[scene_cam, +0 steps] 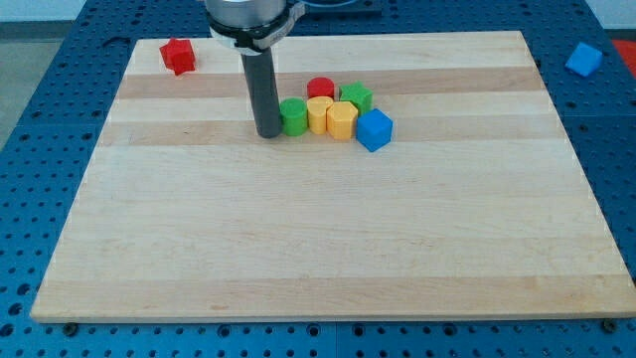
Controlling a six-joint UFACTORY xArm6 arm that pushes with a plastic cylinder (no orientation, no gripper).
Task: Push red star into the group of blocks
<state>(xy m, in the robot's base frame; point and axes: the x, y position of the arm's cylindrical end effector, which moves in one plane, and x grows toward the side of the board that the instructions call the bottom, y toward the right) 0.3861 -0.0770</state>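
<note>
Currently no pincer on this rig, just a rod; my tip [269,132] sits on the board [318,249], touching or just left of the green cylinder [293,116] at the group's left end. Red star [179,56] is far left, well apart from the group.
</note>
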